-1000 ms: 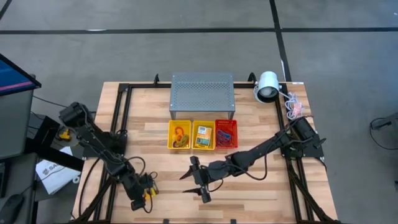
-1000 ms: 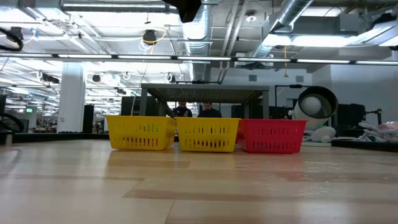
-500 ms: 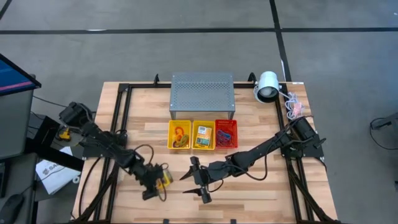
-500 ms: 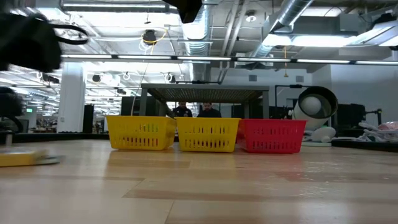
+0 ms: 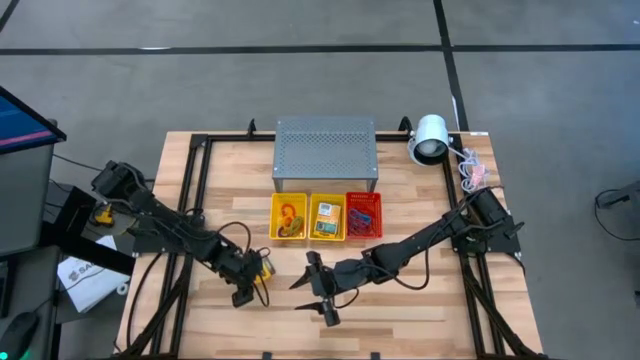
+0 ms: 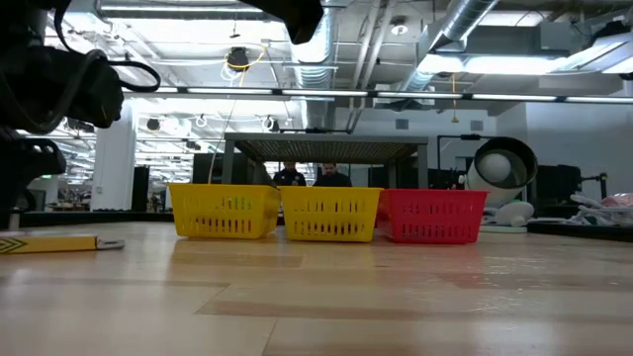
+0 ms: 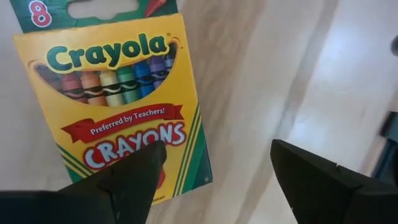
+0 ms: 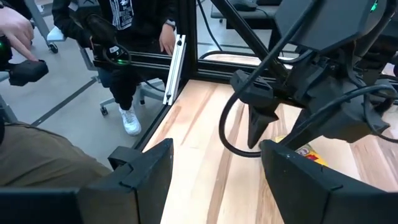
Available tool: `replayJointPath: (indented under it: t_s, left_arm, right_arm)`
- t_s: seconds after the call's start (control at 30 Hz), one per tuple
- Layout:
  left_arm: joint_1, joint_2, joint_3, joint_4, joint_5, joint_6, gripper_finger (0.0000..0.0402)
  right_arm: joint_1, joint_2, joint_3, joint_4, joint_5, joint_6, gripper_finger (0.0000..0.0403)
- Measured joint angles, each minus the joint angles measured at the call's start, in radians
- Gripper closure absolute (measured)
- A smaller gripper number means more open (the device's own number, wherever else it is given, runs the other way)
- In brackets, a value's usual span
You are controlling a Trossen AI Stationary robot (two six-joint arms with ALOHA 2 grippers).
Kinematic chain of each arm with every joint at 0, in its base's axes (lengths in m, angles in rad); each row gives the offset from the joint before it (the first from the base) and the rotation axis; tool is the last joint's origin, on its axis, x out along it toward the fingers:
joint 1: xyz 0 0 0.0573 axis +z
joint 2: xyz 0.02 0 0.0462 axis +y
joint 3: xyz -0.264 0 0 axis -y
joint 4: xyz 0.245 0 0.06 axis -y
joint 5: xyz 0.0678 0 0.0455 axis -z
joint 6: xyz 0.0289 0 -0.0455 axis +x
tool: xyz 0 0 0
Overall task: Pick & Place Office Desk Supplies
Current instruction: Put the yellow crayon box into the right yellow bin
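Crayons (image 7: 118, 106) lie flat on the table (image 5: 420, 300), directly under the left gripper (image 7: 211, 171), whose jaws stand open with one finger over the box's lower edge and the other over bare wood. In the high view the box (image 5: 263, 268) sits left of the table's middle, just short of the baskets. You want the box centred between the fingers before you close: shift sideways so both fingers straddle its narrow width, then come straight down. Grip across the short side; card is stiff enough there but will likely buckle if squeezed hard. The right gripper (image 5: 322, 293) waits just beside, jaws open and empty, so keep your lift clear of it. Farther off, the middle basket (image 5: 327, 217) already holds a similar box and looks the likely target.
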Motion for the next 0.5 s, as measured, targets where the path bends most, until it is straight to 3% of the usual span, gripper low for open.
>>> replayJointPath:
  t_s: [0.27,0.5]
  left_arm:
    - [0.027,-0.033,-0.002,-0.088,-0.036,-0.005,0.0101]
    - [0.027,-0.223,0.078,-0.282,-0.06,-0.045,0.0101]
  right_arm:
    - [0.0,0.0,0.0,0.0,0.0,0.001,0.0168]
    - [0.0,0.0,0.0,0.002,0.0,0.003,0.0168]
